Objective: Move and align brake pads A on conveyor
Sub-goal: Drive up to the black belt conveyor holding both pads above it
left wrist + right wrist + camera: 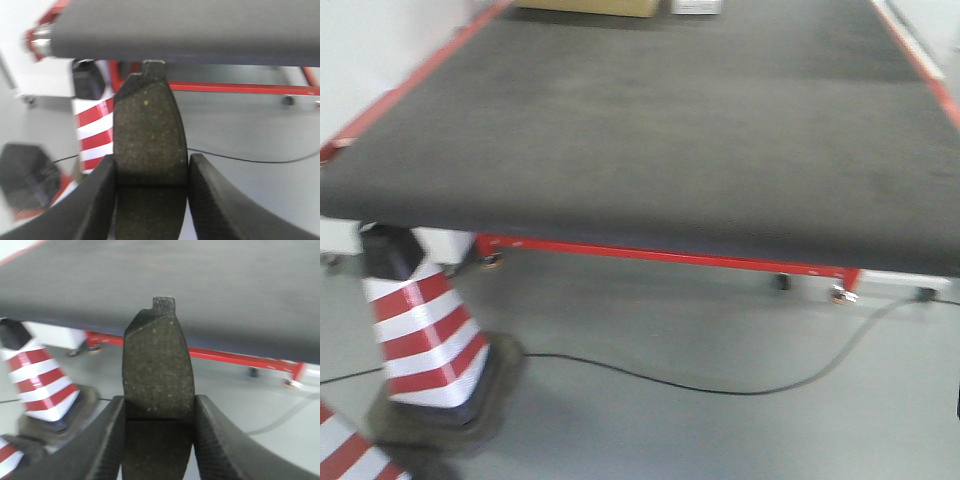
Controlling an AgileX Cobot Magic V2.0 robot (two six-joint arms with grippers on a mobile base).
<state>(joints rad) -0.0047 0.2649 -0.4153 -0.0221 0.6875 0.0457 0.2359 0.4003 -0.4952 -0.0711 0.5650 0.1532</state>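
The conveyor (650,130) is a wide dark charcoal belt with red edge stripes, filling the upper part of the front view; no pad lies on the part I see. In the left wrist view my left gripper (151,172) is shut on a dark grey-brown brake pad (149,130), held across its centre groove, end tab pointing up toward the belt's front edge (190,37). In the right wrist view my right gripper (159,412) is shut on a second brake pad (157,367), gripped the same way, its tab overlapping the belt (200,285). Neither gripper appears in the front view.
A red-and-white striped traffic cone (425,330) stands on the grey floor at the conveyor's front left corner, a second cone (345,450) at the bottom left. A black cable (720,388) runs across the floor. The red conveyor frame (660,255) with castors lies under the belt.
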